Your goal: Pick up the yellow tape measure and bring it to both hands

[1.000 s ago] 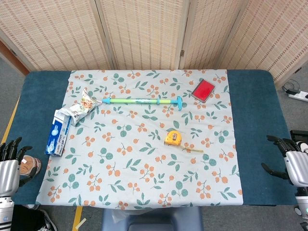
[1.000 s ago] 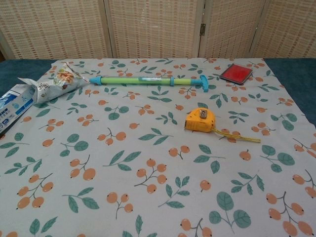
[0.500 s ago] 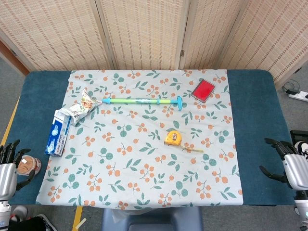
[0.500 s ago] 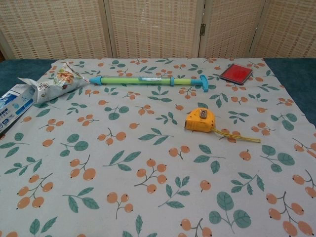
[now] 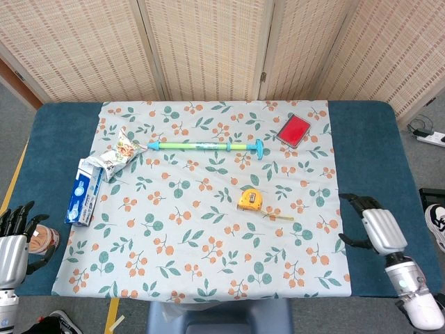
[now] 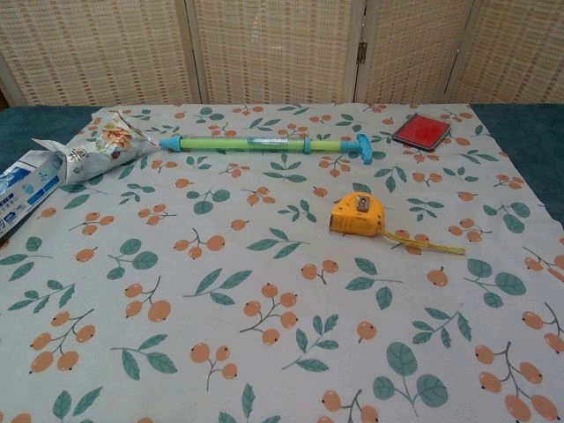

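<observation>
The yellow tape measure (image 5: pixel 250 199) (image 6: pixel 357 214) lies on the floral cloth right of centre, a short length of its tape pulled out toward the right. My right hand (image 5: pixel 377 228) hovers over the blue table surface by the cloth's right edge, well to the right of the tape measure, fingers spread and holding nothing. At the front left corner, off the table, my left hand (image 5: pixel 14 240) is open and empty. Neither hand shows in the chest view.
A green and blue rod-shaped toy (image 5: pixel 207 146) lies across the back of the cloth. A red flat case (image 5: pixel 294 129) sits at back right. A snack bag (image 5: pixel 119 153) and a blue toothpaste box (image 5: pixel 84 195) lie at left. A folding screen stands behind the table.
My right hand has moved left from the table's right edge toward the cloth. The left hand has barely shifted. The tape measure has not moved.
</observation>
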### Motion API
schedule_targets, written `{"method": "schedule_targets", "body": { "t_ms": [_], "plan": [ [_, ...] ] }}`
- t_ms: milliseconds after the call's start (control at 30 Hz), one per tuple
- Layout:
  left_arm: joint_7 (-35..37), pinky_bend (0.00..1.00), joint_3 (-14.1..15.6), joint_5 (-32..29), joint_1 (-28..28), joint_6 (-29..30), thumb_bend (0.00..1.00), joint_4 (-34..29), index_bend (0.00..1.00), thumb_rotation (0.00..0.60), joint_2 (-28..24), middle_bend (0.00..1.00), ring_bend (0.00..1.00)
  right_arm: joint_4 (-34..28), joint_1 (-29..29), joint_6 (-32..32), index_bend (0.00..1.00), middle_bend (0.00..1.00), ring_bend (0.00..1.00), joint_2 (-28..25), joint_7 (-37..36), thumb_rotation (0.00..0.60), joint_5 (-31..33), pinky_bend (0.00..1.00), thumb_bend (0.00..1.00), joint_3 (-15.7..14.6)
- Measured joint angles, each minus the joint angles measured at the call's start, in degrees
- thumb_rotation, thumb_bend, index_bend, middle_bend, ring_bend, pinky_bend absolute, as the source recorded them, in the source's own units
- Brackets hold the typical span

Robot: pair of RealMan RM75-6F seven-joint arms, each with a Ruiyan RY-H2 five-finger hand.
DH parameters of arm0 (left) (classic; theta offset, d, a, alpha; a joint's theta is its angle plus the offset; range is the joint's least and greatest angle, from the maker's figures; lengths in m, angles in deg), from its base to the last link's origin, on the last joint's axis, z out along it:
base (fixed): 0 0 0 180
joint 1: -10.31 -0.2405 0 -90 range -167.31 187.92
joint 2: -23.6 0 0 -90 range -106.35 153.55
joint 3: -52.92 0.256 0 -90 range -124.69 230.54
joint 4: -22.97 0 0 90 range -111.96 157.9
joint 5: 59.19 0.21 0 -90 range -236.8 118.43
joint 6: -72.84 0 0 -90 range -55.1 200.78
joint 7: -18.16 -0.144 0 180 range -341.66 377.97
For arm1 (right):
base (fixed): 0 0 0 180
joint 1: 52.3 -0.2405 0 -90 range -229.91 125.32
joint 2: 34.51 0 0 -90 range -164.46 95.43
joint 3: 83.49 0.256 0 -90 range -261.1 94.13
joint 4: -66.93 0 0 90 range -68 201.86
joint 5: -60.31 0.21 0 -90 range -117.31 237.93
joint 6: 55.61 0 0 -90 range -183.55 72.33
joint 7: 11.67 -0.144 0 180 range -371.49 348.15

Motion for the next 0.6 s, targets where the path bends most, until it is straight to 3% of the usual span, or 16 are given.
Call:
{"method": "schedule_targets", "body": {
  "t_ms": [300,600],
  "plan": [
    [0.1,0.00,0.1,0.3,-0.1,0.0,0.35,-0.1,0.30,0.600,-0.3,0.11,0.09,-1.6,-12.0,-14.0,0.09,0.12,0.14,6.5,12.2,0.600,12.4,0.08,0.26,4.2],
    [0.9,0.00,0.2,1.4,-0.5,0.9,0.35,0.4,0.30,0.600,-0.4,0.11,0.09,5.5,-23.2,-20.6,0.09,0.16,0.15,17.5,22.5,0.600,25.5,0.08,0.26,7.0]
  ]
}}
